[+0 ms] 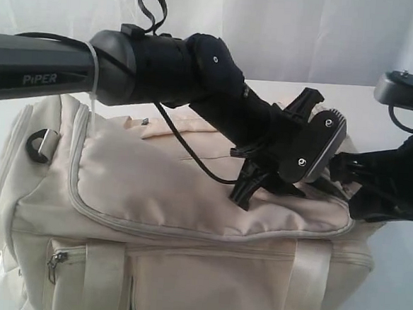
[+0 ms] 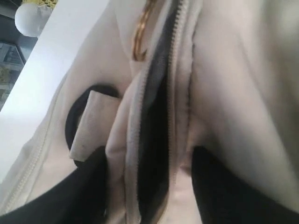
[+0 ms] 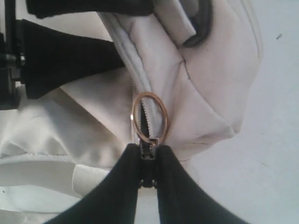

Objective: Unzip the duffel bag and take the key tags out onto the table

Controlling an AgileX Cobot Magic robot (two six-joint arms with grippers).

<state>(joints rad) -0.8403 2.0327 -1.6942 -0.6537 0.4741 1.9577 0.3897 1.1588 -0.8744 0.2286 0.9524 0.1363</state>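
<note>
The cream duffel bag [image 1: 189, 196] fills the table [image 1: 395, 296]. Its top zipper [image 2: 156, 116] is parted, with dark lining showing in the gap. My left gripper [image 2: 148, 161] is open and straddles that gap, one black finger [image 2: 88, 196] on each side of the fabric. My right gripper [image 3: 148, 161] is shut on the zipper pull [image 3: 148, 151], just below a gold ring [image 3: 149, 116], at the bag's end. In the exterior view the left gripper [image 1: 301, 172] reaches across to the bag's right end, close to the right gripper [image 1: 340, 171]. The key tags are hidden.
A black D-ring [image 2: 77, 123] with a cream strap tab sits beside the zipper. Side pockets with grey zippers [image 1: 57, 261] and satin straps [image 1: 102, 282] face the front. A white curtain [image 1: 286, 33] hangs behind. Bare white table [image 3: 271, 140] lies past the bag's end.
</note>
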